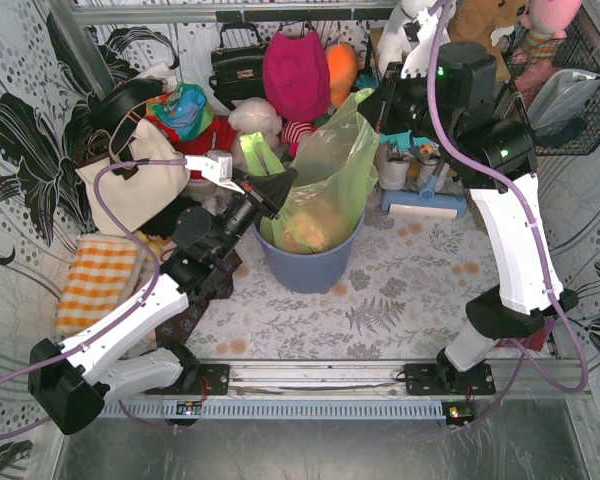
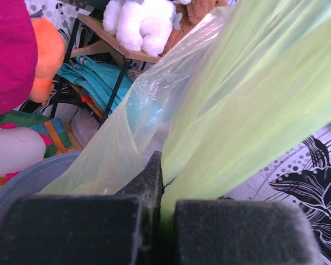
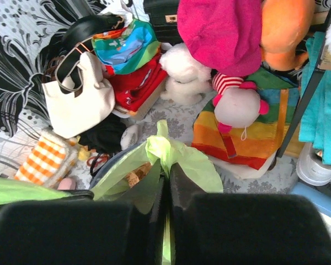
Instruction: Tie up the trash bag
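Observation:
The trash bag (image 1: 325, 185) is thin light-green plastic with crumpled brownish paper showing through, and it stands in a round blue-grey bin (image 1: 308, 268) at mid table. My left gripper (image 1: 277, 192) is shut on the bag's left top edge; green film (image 2: 248, 110) is pinched between its jaws. My right gripper (image 1: 372, 102) is shut on the bag's right top corner and holds it up high. In the right wrist view a bunched green tip (image 3: 168, 150) sticks out past the closed fingers (image 3: 179, 179).
Bags, a white handbag (image 1: 130, 180), plush toys and a magenta hat (image 1: 295, 70) crowd the back and left. An orange checked cloth (image 1: 95, 280) lies at left. A wire basket (image 1: 570, 90) hangs at right. Small containers (image 1: 420, 195) stand right of the bin.

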Tool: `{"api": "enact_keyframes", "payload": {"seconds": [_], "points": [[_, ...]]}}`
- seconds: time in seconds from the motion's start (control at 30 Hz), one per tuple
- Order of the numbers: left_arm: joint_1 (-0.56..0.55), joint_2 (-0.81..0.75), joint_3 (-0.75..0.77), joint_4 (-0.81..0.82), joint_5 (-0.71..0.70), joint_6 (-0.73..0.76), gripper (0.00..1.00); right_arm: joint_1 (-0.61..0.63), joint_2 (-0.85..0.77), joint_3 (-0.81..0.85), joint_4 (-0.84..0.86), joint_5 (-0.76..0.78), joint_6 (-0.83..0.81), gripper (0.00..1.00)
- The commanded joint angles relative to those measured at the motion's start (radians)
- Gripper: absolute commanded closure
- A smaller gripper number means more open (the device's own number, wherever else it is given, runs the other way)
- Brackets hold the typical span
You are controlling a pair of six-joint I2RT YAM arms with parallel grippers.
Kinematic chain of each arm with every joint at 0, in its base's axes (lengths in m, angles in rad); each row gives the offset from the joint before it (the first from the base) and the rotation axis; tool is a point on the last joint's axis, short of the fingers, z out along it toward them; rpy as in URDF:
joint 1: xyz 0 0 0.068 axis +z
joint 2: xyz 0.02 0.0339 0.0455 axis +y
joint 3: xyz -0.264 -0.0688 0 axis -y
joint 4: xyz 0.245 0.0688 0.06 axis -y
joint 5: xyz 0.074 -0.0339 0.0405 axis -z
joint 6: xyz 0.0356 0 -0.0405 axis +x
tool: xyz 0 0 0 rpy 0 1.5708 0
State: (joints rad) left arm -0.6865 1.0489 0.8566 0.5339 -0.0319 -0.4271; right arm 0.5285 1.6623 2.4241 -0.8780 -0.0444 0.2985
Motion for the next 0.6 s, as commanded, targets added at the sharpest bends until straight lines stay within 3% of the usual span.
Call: {"api": "enact_keyframes", "payload": {"seconds": [0.0,0.27,0.57], "points": [[-0.004,-0.018,0.065,0.001,-0.059,0.058,1.0,0.001,-0.078,-0.015,0.095,-0.054,0.003,1.0],[0.023,0.045,0.267,-0.121,-0.141,0.155,1.0,0.002,-0.158,-0.003,0.238,-0.233,0.027,1.0],[0.112,0.056,0.294,-0.178,-0.049,0.043,1.0,0.002,-0.305,-0.283,0.44,-0.324,0.093,1.0]]}}
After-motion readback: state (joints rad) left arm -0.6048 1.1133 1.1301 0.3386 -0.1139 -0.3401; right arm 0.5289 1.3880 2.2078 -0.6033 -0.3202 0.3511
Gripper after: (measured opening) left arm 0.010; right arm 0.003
